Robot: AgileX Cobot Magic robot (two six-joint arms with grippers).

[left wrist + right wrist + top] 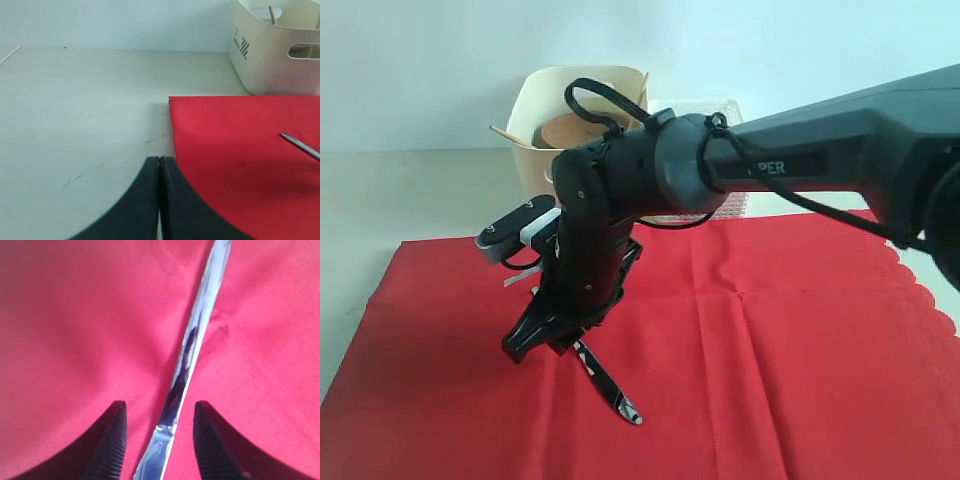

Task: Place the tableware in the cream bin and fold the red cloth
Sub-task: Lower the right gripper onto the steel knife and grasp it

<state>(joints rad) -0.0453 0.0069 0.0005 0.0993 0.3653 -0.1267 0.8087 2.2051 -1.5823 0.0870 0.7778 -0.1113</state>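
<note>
the pale surface (410,200) carried everything, and the red cloth (770,340) lay spread flat over most of it, its scalloped edge on the right of the exterior view. the dark right arm (840,150) reached in from the right and across the middle. the cream bin (535,130) stood on the bare surface just behind the cloth's back edge, with a brown plate (570,130) and a chopstick (272,15) inside it. a white basket (735,205) stood beside the bin, mostly hidden by the arm. the right tool (159,407) hung low over the cloth, released, its fingers either side of the knife (192,340) with a gap on both sides. the knife lay flat on the cloth. the left tool (160,165) was clenched on nothing, over the bare surface just beside the cloth's edge.
</note>
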